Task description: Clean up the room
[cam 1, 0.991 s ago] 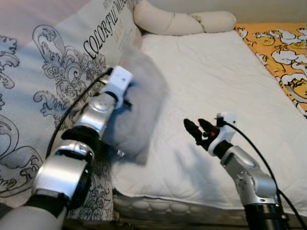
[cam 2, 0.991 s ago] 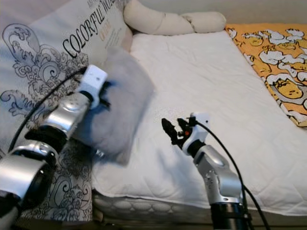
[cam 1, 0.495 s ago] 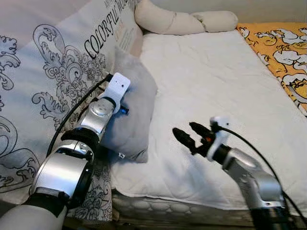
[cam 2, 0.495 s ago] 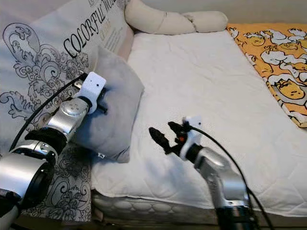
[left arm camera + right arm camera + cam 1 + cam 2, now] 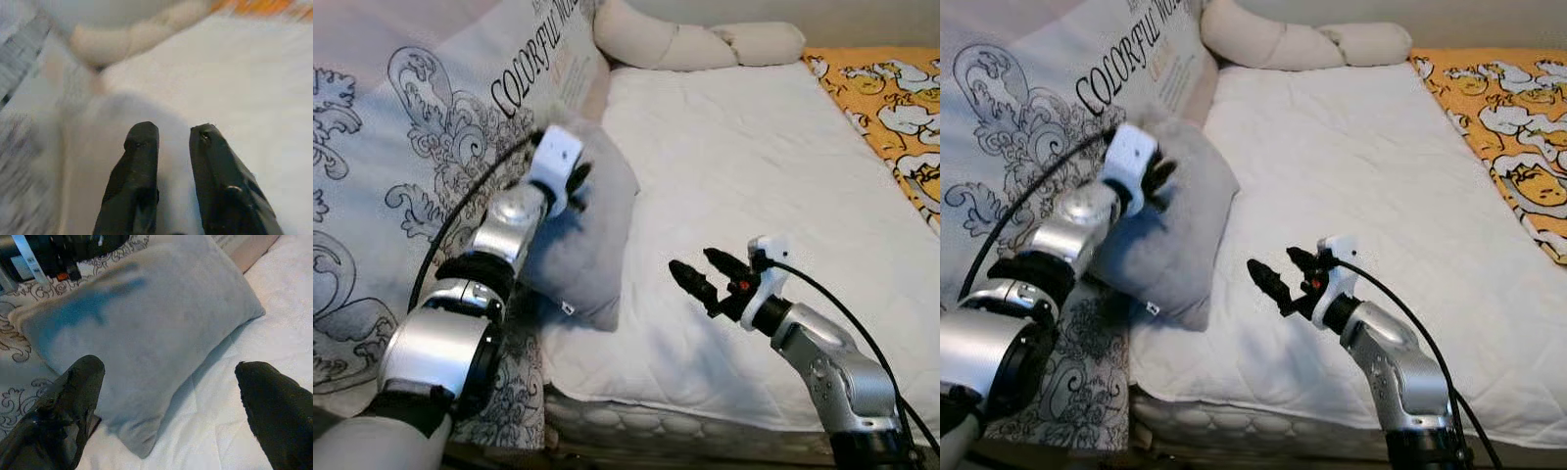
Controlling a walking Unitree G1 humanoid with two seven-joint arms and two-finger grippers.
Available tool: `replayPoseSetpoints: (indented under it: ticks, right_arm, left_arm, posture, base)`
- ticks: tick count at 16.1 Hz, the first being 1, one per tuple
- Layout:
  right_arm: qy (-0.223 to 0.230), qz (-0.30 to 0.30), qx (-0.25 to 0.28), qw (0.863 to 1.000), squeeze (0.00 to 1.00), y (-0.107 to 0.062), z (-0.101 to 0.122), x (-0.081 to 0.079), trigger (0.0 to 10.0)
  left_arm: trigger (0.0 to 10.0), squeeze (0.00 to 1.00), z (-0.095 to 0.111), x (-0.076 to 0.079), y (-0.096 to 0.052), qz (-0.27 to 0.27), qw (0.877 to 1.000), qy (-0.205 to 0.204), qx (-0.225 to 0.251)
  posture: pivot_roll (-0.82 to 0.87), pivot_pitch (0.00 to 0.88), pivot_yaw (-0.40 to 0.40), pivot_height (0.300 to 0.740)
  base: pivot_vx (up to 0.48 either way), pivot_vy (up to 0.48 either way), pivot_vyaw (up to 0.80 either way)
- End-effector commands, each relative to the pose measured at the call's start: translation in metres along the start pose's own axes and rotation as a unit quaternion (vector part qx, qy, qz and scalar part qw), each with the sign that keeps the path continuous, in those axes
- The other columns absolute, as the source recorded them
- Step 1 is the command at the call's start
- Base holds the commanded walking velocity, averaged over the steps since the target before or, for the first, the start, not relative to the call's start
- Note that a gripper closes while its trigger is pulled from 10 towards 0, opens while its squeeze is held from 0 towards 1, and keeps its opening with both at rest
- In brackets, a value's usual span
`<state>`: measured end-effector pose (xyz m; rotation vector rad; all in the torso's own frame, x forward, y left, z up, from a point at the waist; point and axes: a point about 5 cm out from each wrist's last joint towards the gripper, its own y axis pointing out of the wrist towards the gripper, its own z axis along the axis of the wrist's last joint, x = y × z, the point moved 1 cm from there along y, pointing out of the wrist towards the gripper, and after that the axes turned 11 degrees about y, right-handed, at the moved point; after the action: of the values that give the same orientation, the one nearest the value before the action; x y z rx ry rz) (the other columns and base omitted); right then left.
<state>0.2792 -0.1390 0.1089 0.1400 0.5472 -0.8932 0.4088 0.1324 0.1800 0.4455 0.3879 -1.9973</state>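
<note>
From the head cameras, a grey pillow (image 5: pixel 592 230) leans at the left edge of a white mattress (image 5: pixel 754 166), propped against a large printed cushion (image 5: pixel 421 147) with the word "COLORFUL" on it. The left gripper (image 5: pixel 1157 173) moves just above the pillow's upper corner, not touching it. The right gripper (image 5: pixel 700 276) hovers low over the mattress, just right of the pillow, fingers spread wide and holding nothing. A long cream bolster (image 5: pixel 695 41) lies along the far end, and an orange patterned blanket (image 5: pixel 891 108) covers the right side. The left wrist camera, blurred, shows two black fingers (image 5: pixel 139 166) a narrow gap apart over the soft grey surface, held clear of it and touching nothing. The right wrist camera looks between wide-open fingers (image 5: pixel 73 401) at the pillow's lower corner. Likely risks: the plush fabric slipping from a shallow pinch, or the pillow toppling off the bed's edge.
</note>
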Motion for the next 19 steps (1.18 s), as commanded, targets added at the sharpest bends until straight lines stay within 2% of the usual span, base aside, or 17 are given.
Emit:
replayPoseSetpoints:
  ticks: [1,2,4,5,6,7,9,10,11,13,15,19]
  right_arm:
    - [0.004,-0.006,0.025,1.0,1.0,-0.005,0.007,0.0,10.0]
    - [0.003,-0.009,0.038,0.999,1.0,-0.008,0.01,0.001,10.0]
    - [-0.015,-0.036,0.083,0.996,1.0,-0.013,0.021,0.0,10.0]
    - [-0.022,-0.038,0.089,0.995,1.0,-0.013,0.021,-0.002,10.0]
    - [-0.037,-0.07,0.099,0.992,1.0,-0.014,0.02,-0.003,10.0]
    - [-0.042,-0.104,0.095,0.989,1.0,-0.016,0.015,-0.003,10.0]
    - [-0.058,-0.14,0.081,0.985,1.0,-0.016,0.01,-0.001,10.0]
    - [-0.061,-0.149,0.068,0.985,0.16,-0.014,0.005,0.0,10.0]
    - [-0.052,-0.15,0.066,0.985,0.0,-0.013,0.003,-0.002,10.0]
    - [-0.056,-0.176,0.054,0.981,0.0,-0.012,-0.003,-0.004,10.0]
    - [-0.067,-0.191,0.044,0.978,0.0,-0.012,-0.006,-0.003,10.0]
    - [-0.094,-0.21,0.043,0.972,0.0,-0.011,-0.008,0.001,10.0]
  left_arm:
    - [10.0,1.0,0.004,0.002,-0.002,-0.015,0.999,-0.021,0.021]
    - [10.0,1.0,0.006,0.005,-0.006,-0.019,0.999,-0.035,0.035]
    - [10.0,1.0,0.017,0.018,-0.028,-0.007,0.994,-0.07,0.083]
    - [10.0,1.0,0.018,0.022,-0.037,0.004,0.992,-0.086,0.089]
    - [10.0,1.0,0.016,0.028,-0.056,0.029,0.989,-0.111,0.089]
    - [10.0,1.0,0.009,0.035,-0.075,0.051,0.989,-0.111,0.077]
    - [10.0,1.0,0.0,0.045,-0.097,0.068,0.99,-0.113,0.053]
    - [10.0,1.0,-0.009,0.053,-0.112,0.072,0.991,-0.109,0.022]
    - [10.0,1.0,-0.016,0.057,-0.123,0.077,0.991,-0.105,0.001]
    - [10.0,1.0,-0.037,0.054,-0.141,0.107,0.987,-0.105,-0.061]
    - [10.0,1.0,-0.046,0.053,-0.151,0.122,0.982,-0.109,-0.095]
    - [10.0,1.0,-0.056,0.049,-0.161,0.152,0.971,-0.122,-0.141]
  posture:
    - [-0.05,0.0,0.067,0.74]
    - [-0.05,0.0,0.07,0.74]
    - [-0.05,0.0,0.068,0.74]
    - [-0.05,0.0,0.069,0.74]
    - [-0.05,0.0,0.063,0.74]
    - [-0.04,0.0,0.052,0.74]
    - [-0.03,0.0,0.032,0.74]
    - [-0.01,0.0,0.005,0.74]
    - [0.0,0.0,-0.01,0.74]
    - [0.01,0.0,-0.015,0.74]
    - [0.02,0.0,-0.015,0.74]
    - [0.03,0.0,-0.018,0.74]
  base:
    - [0.0,0.0,0.0]
    - [0.0,0.0,0.0]
    - [0.0,0.0,0.0]
    - [0.0,0.0,0.0]
    - [0.0,0.0,0.0]
    - [0.0,0.0,0.0]
    - [0.0,0.0,0.0]
    - [0.0,-0.386,0.0]
    - [0.0,-0.45,0.0]
    - [0.0,-0.441,0.0]
    - [0.0,-0.431,0.0]
    - [0.0,-0.433,0.0]
